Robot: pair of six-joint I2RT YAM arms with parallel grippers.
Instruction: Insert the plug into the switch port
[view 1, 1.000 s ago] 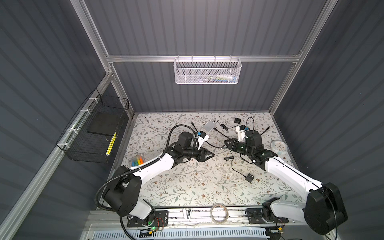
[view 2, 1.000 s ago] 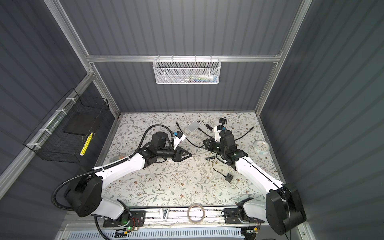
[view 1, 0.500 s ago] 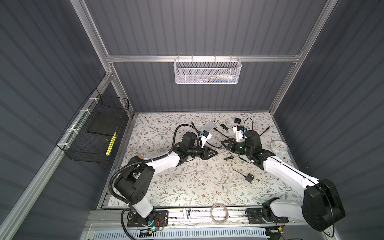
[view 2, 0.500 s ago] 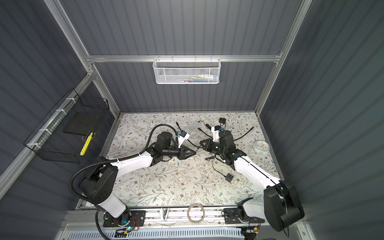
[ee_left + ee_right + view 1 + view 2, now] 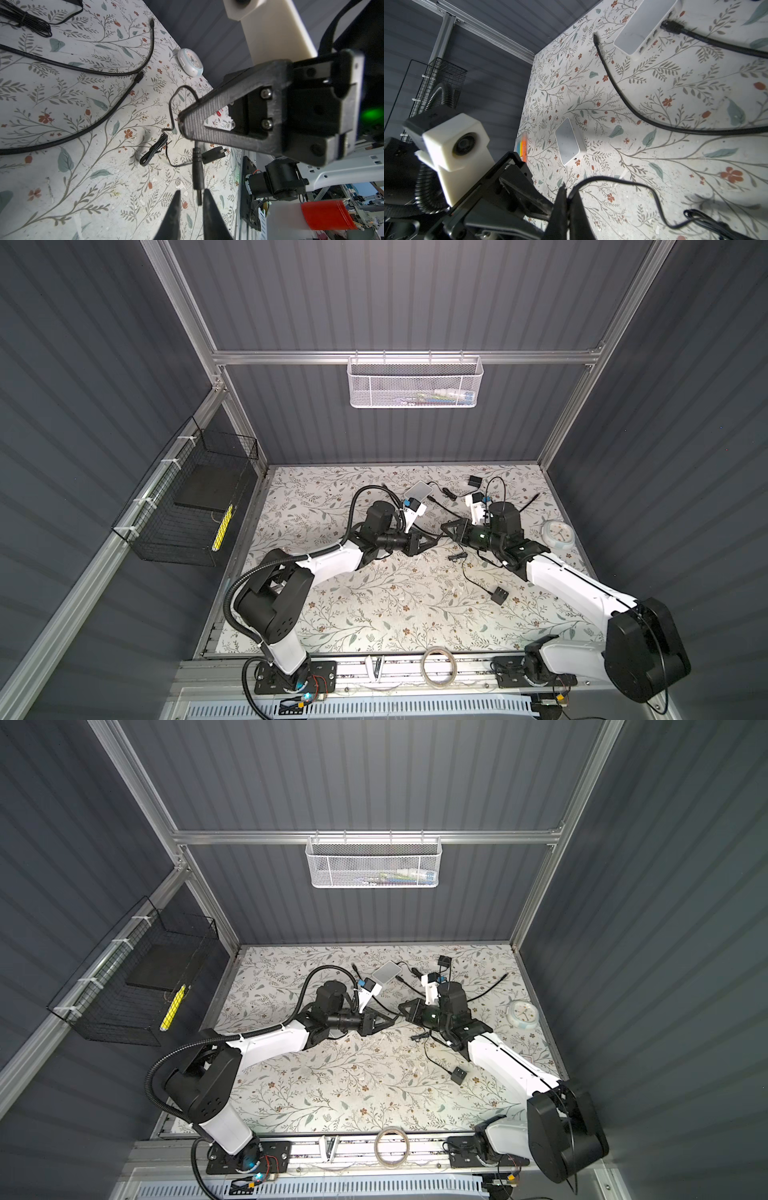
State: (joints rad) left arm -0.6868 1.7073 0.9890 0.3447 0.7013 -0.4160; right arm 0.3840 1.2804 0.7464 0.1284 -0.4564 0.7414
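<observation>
A black barrel plug (image 5: 197,170) hangs on its thin cable from my right gripper (image 5: 568,194), which is shut on the cable just behind the plug. In the left wrist view the right gripper (image 5: 187,124) fills the frame close ahead. My left gripper (image 5: 192,194) is open by a narrow gap. The plug's metal tip sits between its fingertips, close to one and clear of the other. In both top views the two grippers (image 5: 436,538) (image 5: 444,527) meet tip to tip above the mat's middle. The white switch (image 5: 417,490) (image 5: 645,25) lies at the back with a thick black cable's end loose beside it.
A small white box (image 5: 568,141) lies on the mat near coloured sticky notes (image 5: 523,147). A bundled thin cable (image 5: 457,558), a black adapter (image 5: 500,596), loose thick cables (image 5: 93,68) and a round white clock (image 5: 558,534) lie around the right arm. A tape roll (image 5: 436,668) sits on the front rail.
My left gripper has moved right until it meets the right gripper's tip, and its jaws have narrowed round the plug's tip. The right gripper has edged slightly left, still shut on the cable.
</observation>
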